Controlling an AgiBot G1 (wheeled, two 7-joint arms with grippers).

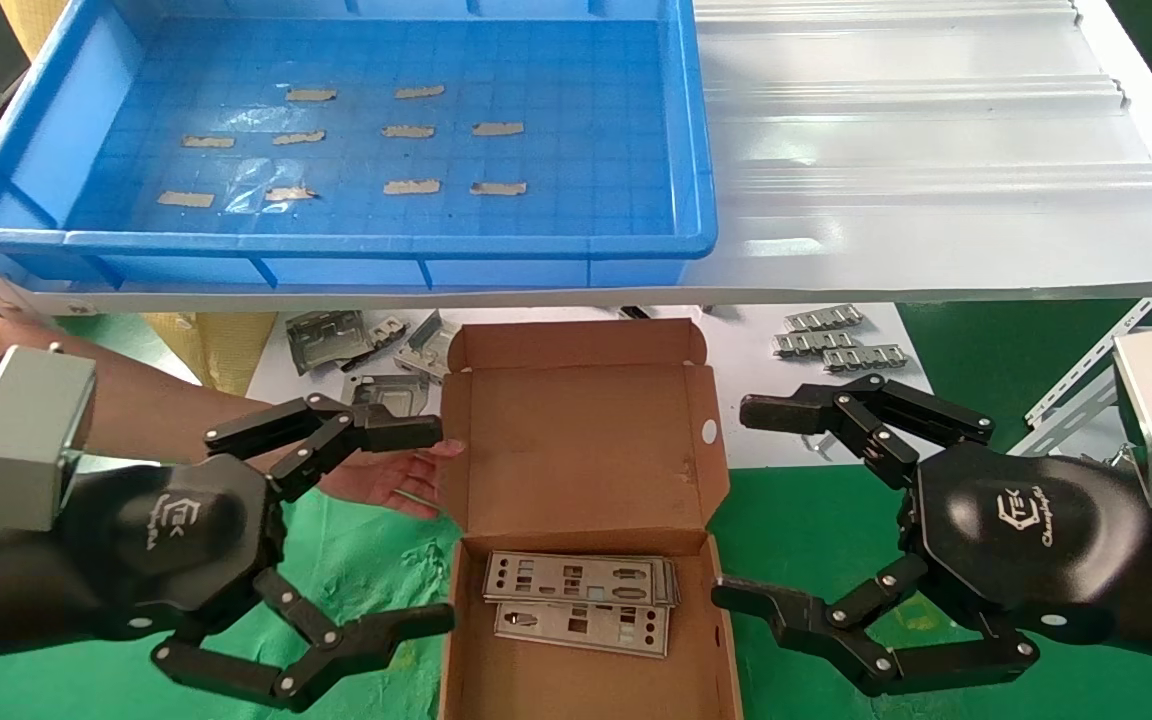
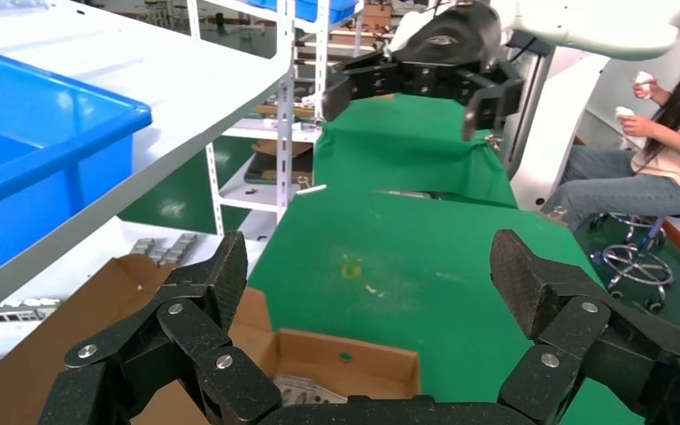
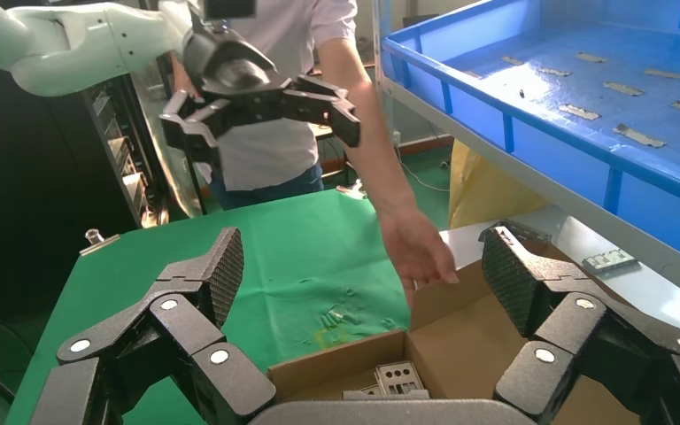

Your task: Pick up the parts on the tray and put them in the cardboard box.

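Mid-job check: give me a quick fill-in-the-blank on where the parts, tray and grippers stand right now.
1. The metal plates lie inside the ____.
2. The blue tray holds tape strips but no ____.
3. The left gripper and right gripper both have their fingers ____.
4. A person's hand touches the box's ____ wall.

Missing: cardboard box; plates; open; left

left gripper (image 1: pixel 441 525) spread wide, right gripper (image 1: pixel 731 505) spread wide, both low

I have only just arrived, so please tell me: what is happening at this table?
Both grippers, left gripper and right gripper, hang open on either side of the cardboard box. The parts lie inside the box, and the tray holds none. A person's hand touches the box's flap.
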